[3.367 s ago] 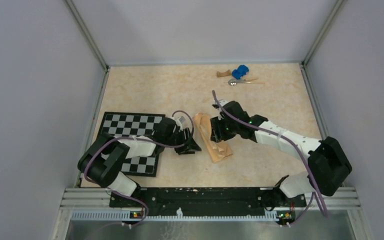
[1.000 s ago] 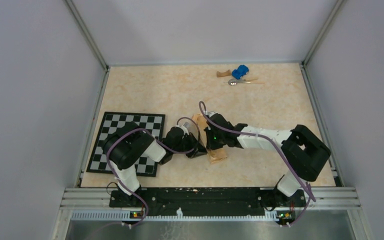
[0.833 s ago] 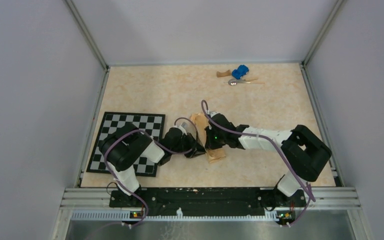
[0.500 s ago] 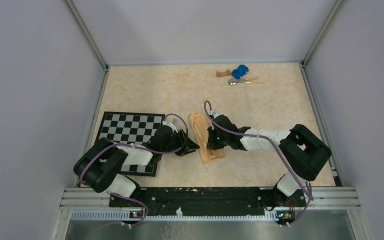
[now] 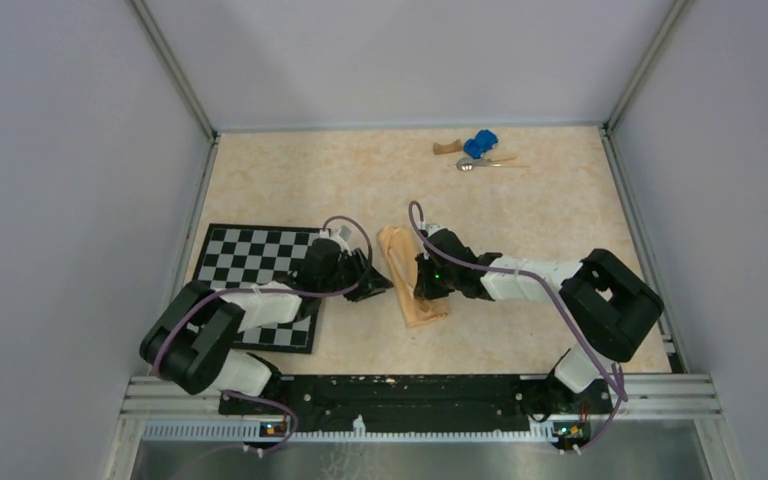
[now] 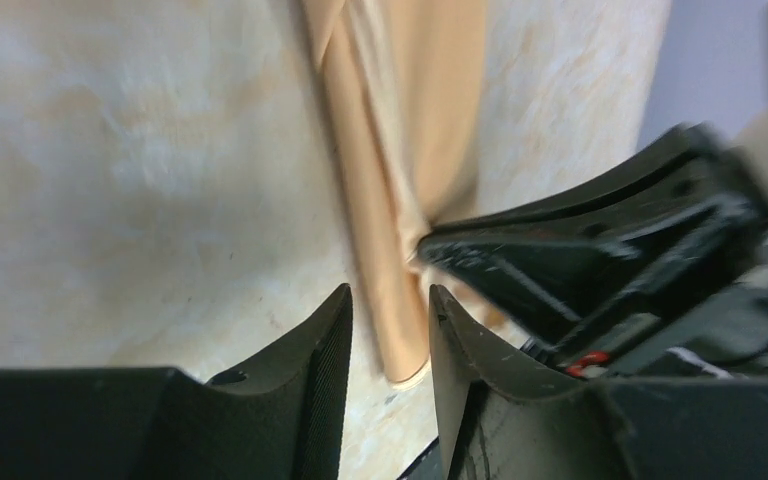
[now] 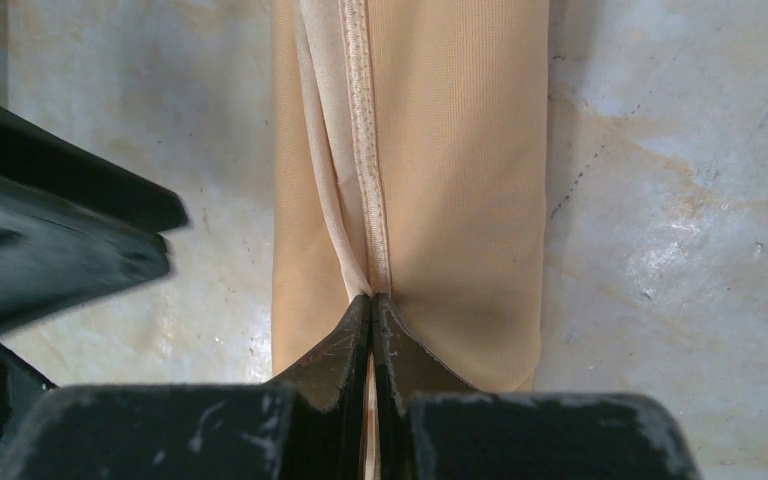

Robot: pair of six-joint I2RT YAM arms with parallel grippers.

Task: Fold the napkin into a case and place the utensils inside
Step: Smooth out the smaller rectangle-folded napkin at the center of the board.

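The black-and-white checkerboard mat [image 5: 250,250] lies by the counter's [image 5: 540,230] left edge. The left fingers [image 5: 375,288], closed against the cloth a second ago, now stand narrowly parted and empty. They have drawn back leftward, just beside the peach-orange folded cloth strip [image 5: 398,258] mid-counter. The right fingers [image 5: 423,292] stay pinched on its seam. The shiny silver spoon [image 5: 472,164] lies near the far edge.
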